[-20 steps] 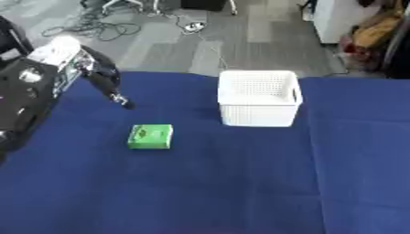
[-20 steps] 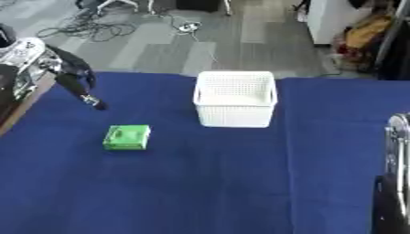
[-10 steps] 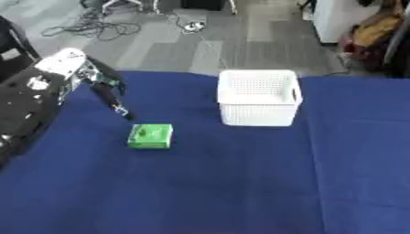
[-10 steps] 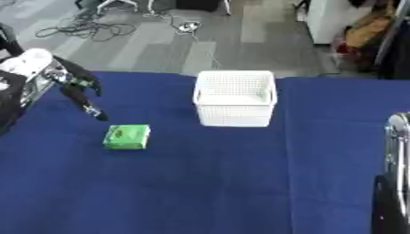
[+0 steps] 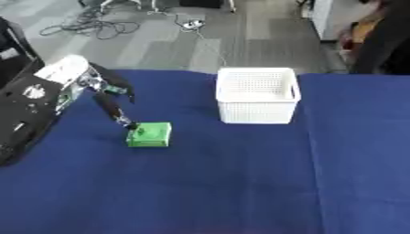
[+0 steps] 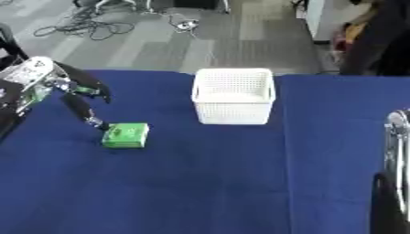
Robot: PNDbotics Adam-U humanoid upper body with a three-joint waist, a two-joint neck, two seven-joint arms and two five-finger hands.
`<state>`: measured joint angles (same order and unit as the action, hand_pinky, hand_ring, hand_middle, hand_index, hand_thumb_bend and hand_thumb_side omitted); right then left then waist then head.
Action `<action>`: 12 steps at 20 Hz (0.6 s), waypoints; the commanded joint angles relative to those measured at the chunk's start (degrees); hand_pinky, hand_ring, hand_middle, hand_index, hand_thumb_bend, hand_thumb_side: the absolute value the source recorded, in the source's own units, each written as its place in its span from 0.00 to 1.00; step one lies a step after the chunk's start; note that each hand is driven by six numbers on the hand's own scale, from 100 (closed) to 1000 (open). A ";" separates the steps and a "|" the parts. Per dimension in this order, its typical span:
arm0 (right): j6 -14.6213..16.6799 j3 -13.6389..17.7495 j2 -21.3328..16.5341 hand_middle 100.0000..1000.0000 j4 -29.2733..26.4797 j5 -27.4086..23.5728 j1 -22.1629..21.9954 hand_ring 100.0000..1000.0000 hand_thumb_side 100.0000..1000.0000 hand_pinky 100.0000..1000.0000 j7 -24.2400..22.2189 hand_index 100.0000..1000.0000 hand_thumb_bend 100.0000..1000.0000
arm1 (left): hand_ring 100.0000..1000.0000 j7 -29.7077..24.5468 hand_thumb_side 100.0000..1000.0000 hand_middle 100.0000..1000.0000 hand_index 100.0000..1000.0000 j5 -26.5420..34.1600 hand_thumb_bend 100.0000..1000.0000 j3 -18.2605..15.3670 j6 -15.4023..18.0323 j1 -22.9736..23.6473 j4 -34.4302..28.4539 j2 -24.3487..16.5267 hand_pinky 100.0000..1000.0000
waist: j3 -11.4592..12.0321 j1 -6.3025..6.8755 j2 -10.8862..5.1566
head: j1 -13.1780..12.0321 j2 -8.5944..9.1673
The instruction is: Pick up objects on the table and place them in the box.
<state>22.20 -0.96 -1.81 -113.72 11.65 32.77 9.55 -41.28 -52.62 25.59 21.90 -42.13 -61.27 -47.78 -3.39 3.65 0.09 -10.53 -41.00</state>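
A small green box (image 5: 150, 135) lies flat on the blue table (image 5: 240, 183), left of centre. My left hand (image 5: 108, 93) comes in from the left edge with straight fingers spread; one fingertip reaches the green box's far-left top corner. The white mesh box (image 5: 256, 95) stands upright at the back centre and looks to hold nothing. My right arm (image 6: 392, 183) shows only as a silver and black edge at the lower right of the right eye view; its hand is out of view.
Beyond the table's far edge lies grey floor with cables (image 5: 96, 27). A dark-clothed person (image 5: 383, 41) stands at the far right, away from the table's things.
My left hand has moved down and right from the table's back-left toward the green box, until a fingertip reaches its corner. The green box and white box have not moved.
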 commanded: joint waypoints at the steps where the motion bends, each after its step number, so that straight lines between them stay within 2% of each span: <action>1: -0.08 -0.18 -0.09 0.19 -0.62 -0.31 0.85 0.20 1.00 0.09 -0.14 0.44 0.00 | 0.80 -10.69 0.91 0.92 0.93 0.99 0.32 1.72 10.87 -0.17 -2.06 -3.09 0.66 | -0.06 0.05 -0.64 | 0.28 0.53; 7: -0.09 -0.12 -0.13 0.19 -0.46 -0.28 0.90 0.20 1.00 0.09 -0.18 0.44 0.00 | 0.78 -10.69 0.90 0.90 0.92 -0.06 0.27 3.88 13.02 1.47 -2.46 -3.52 0.65 | -0.08 0.06 -0.55 | 0.29 0.61; 12: -0.08 -0.07 -0.10 0.19 -0.54 -0.26 0.95 0.20 1.00 0.09 -0.09 0.44 0.00 | 0.79 -10.69 0.92 0.91 0.92 0.09 0.27 3.07 11.05 2.94 -5.53 -3.72 0.66 | -0.03 -0.02 -0.60 | 0.81 0.56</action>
<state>22.19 -0.96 -1.81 -113.72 11.55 32.79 9.53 -40.84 -52.40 29.68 22.33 -38.48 -65.45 -48.92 -3.41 3.69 0.10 -10.05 -40.92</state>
